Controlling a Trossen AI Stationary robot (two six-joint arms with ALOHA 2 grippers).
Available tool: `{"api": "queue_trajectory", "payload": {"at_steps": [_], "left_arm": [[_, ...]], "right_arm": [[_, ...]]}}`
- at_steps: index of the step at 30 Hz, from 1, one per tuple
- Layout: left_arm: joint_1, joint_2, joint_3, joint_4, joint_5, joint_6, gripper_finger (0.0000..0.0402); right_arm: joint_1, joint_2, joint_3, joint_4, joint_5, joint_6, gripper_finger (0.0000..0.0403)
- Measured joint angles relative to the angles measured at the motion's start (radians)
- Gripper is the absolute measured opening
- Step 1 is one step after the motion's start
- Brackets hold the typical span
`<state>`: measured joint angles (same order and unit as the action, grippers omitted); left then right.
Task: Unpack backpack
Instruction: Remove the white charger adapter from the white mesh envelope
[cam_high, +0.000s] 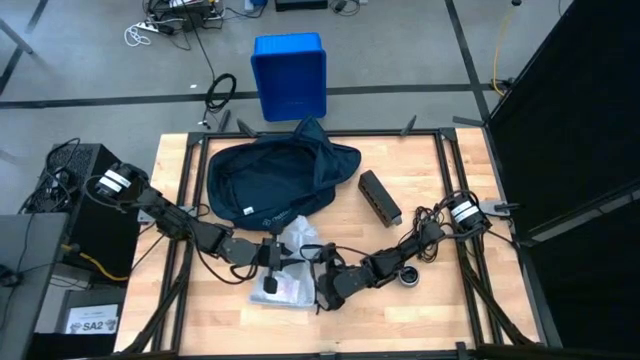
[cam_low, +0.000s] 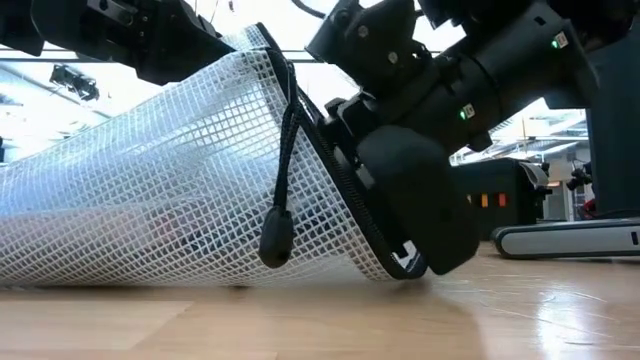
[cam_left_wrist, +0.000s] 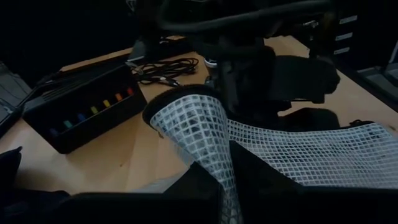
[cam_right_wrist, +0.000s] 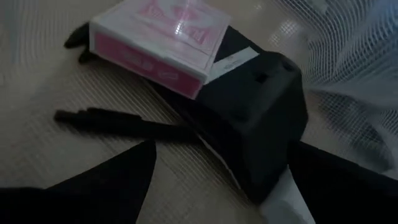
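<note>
Navy backpack (cam_high: 272, 182) lies slumped and open at the table's (cam_high: 440, 310) back, in the high view. Just in front of it sits a white mesh pouch (cam_high: 288, 262), with the left gripper (cam_high: 268, 256) at its left side and the right gripper (cam_high: 328, 288) at its right end. A black box (cam_high: 380, 197) lies to the bag's right, well apart.

Low view: pouch (cam_low: 170, 190) tilted up, mouth end raised. Right gripper (cam_low: 400, 225) fingers spread wide at the zippered rim; zip pull (cam_low: 276, 235) dangles free.

Left wrist view: left claw pressed together, pinching a fold of mesh (cam_left_wrist: 205, 143).

Right wrist view: inside the pouch, a pink-and-white carton (cam_right_wrist: 161, 46), a dark block (cam_right_wrist: 261, 124) and a pen (cam_right_wrist: 124, 121).

Risk: the one pinch on thin mesh may slip, dropping the pouch; tilting further may spill the contents together, the pen rolling off.

Hidden: the bag's interior, so remaining contents unknown. Left fingertips mostly dark and cut off. Whether the right fingers touch the rim is unclear.
</note>
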<state>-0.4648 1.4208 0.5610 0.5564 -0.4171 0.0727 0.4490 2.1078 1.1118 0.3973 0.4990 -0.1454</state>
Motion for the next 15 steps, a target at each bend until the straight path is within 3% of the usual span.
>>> {"api": "queue_trajectory", "payload": {"at_steps": [6,11,15], "left_arm": [[0.000,0.000,0.000,-0.002,0.004,0.000,0.0000],[-0.001,0.000,0.000,0.001,0.003,0.000,0.0000],[0.000,0.000,0.000,0.020,-0.040,-0.006,0.0000]], "right_arm": [[0.002,-0.001,0.000,0.061,-0.103,0.172,0.0332],[0.014,-0.001,0.000,0.160,-0.103,0.207,0.0317],[0.015,0.000,0.000,0.121,-0.056,0.215,0.0306]]}}
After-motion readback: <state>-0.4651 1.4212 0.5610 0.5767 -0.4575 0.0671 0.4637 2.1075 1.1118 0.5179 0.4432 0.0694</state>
